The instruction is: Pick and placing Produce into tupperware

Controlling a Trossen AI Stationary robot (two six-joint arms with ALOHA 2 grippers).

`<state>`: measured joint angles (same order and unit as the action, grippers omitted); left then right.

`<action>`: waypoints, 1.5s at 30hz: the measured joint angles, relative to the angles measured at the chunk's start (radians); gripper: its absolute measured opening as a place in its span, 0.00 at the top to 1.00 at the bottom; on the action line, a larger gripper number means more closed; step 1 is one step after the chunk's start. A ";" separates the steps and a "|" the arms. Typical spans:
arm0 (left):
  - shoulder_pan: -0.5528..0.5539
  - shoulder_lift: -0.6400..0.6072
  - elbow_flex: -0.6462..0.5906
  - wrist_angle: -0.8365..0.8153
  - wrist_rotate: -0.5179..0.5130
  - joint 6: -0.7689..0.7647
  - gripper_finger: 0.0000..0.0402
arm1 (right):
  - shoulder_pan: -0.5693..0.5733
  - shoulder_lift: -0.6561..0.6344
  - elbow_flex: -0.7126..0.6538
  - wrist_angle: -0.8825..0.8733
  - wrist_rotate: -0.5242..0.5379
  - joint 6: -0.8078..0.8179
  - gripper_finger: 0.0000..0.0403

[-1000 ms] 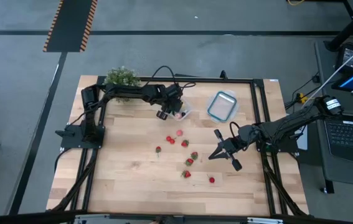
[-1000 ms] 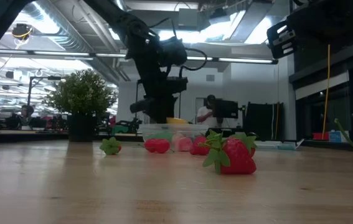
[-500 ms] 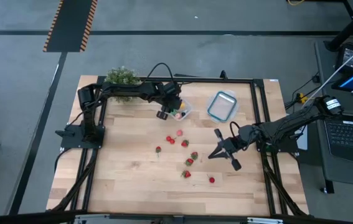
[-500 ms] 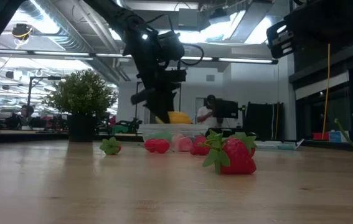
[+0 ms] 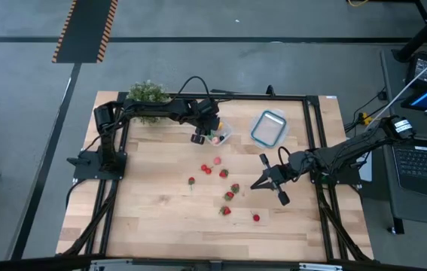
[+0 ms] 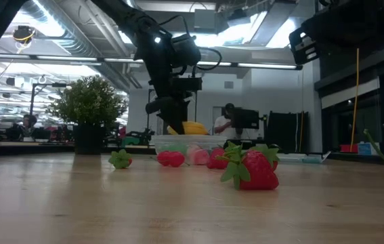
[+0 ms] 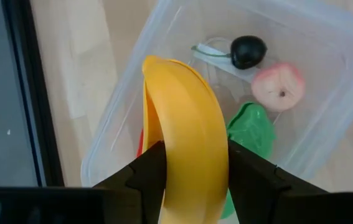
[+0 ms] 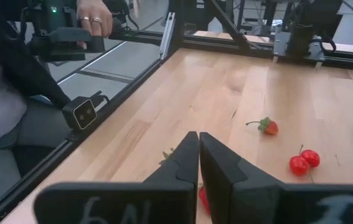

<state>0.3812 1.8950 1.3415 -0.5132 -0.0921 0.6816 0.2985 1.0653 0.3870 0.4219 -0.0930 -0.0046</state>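
Now left tool (image 7: 192,177) clamped on banana (image 7: 185,155), lifted slightly over tupperware (image 7: 325,134), right tool (image 8: 198,163) together, unmoved.

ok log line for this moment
left gripper: holding banana over tupperware | right gripper: shut, empty | strawberries: on table

Pale matt wood-plank table (image 5: 153,203), clear glossy plastic tupperware (image 7: 325,81) on it, smooth yellow plastic banana (image 7: 185,149), matt black fingers (image 8: 185,163).
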 joint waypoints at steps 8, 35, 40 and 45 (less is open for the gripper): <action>-0.040 0.000 0.000 0.004 0.001 0.008 0.63 | -0.027 0.011 0.000 0.000 0.299 0.039 0.96; -0.042 -0.001 0.000 0.005 0.001 0.032 0.63 | -0.533 0.713 0.426 0.188 0.085 -0.080 1.00; -0.043 -0.001 0.001 0.005 0.001 0.057 0.63 | -0.565 0.759 0.477 0.113 0.046 -0.049 1.00; -0.042 -0.001 0.001 0.006 -0.002 0.061 0.63 | -0.582 0.778 0.478 0.070 0.045 -0.023 1.00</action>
<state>0.3394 1.8937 1.3424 -0.5069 -0.0939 0.7422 -0.2839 1.8435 0.8654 0.4919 -0.0484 -0.0272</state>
